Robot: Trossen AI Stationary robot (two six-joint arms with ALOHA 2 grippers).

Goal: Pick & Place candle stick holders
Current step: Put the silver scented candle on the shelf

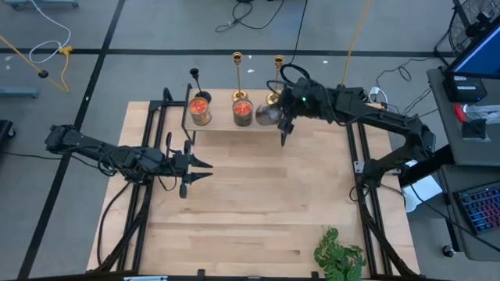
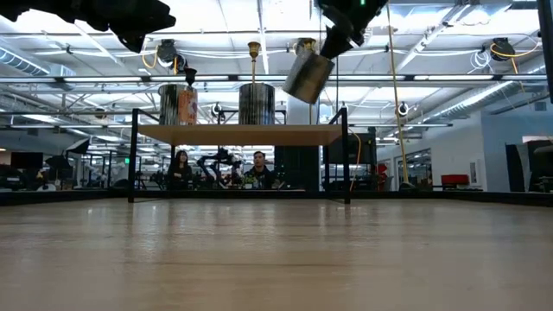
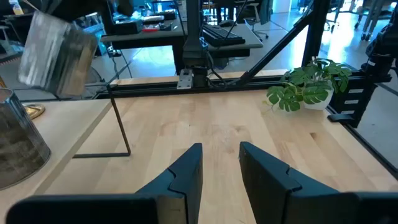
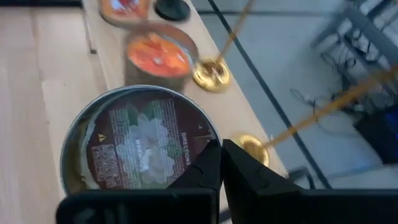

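Three candlesticks stand by their round bases along the far edge of a small wooden shelf (image 1: 234, 129): a black one (image 1: 195, 78) and two gold ones (image 1: 237, 72) (image 1: 278, 76). Their bases also show in the right wrist view: gold (image 4: 211, 74), gold (image 4: 252, 148), black (image 4: 172, 9). My right gripper (image 1: 283, 109) is over the shelf's right end, shut on a grey glass jar (image 2: 308, 76), not on a candlestick. My left gripper (image 1: 197, 165) hovers open and empty over the table in front of the shelf's left end. My right gripper pinches the grey jar at its rim (image 4: 208, 152) between its two fingers, coming from above and slanting toward the table's left. The jar's round labelled face (image 4: 140, 146) is turned to the wrist camera. The jar hangs tilted, lifted clear above the shelf (image 2: 242, 134).
Two glass jars with red-orange fill (image 1: 201, 110) (image 1: 242, 112) stand on the shelf in front of the candlesticks. A potted plant (image 1: 340, 254) sits at the table's near right edge. The shelf stands on thin black legs (image 1: 283, 139). People sit in the room beyond (image 2: 181, 168).
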